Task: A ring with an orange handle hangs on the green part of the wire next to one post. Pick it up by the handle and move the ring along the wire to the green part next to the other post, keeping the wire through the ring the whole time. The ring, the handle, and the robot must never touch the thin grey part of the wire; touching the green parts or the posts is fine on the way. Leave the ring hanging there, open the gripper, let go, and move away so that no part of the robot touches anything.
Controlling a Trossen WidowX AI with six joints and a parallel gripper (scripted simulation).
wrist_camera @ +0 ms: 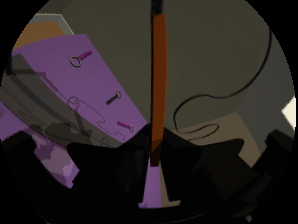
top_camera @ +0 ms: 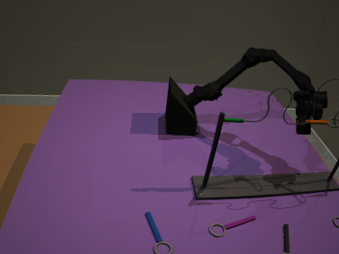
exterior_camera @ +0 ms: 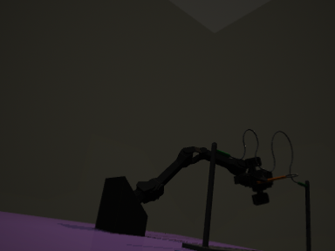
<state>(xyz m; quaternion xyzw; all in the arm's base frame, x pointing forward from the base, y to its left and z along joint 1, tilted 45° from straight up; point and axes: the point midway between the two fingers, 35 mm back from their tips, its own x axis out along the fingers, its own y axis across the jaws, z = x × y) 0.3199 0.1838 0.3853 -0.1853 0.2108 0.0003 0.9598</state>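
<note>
My gripper point(top_camera: 304, 123) point(exterior_camera: 263, 180) point(wrist_camera: 152, 126) is shut on the orange handle point(top_camera: 318, 122) point(exterior_camera: 276, 178) point(wrist_camera: 159, 75). The handle lies nearly level and points toward the right post point(top_camera: 334, 169) point(exterior_camera: 308, 213). The ring point(exterior_camera: 297, 175) is around the wire's lower right end, close to the right green part point(exterior_camera: 302, 184); whether it touches the wire is too small to tell. The grey wire point(top_camera: 291, 94) point(exterior_camera: 292, 150) point(wrist_camera: 200, 95) passes across the gripper in the top and exterior views; the gap is unclear. The left green part point(top_camera: 234, 120) point(exterior_camera: 223, 153) is at the left post point(top_camera: 213, 150) point(exterior_camera: 209, 196).
The posts stand on a dark base plate point(top_camera: 265, 192). On the purple table point(top_camera: 97, 168) in front lie loose rings with a blue handle point(top_camera: 154, 227), a magenta handle point(top_camera: 240, 222) and a black handle point(top_camera: 286, 237). Another ring is cut off at the right edge.
</note>
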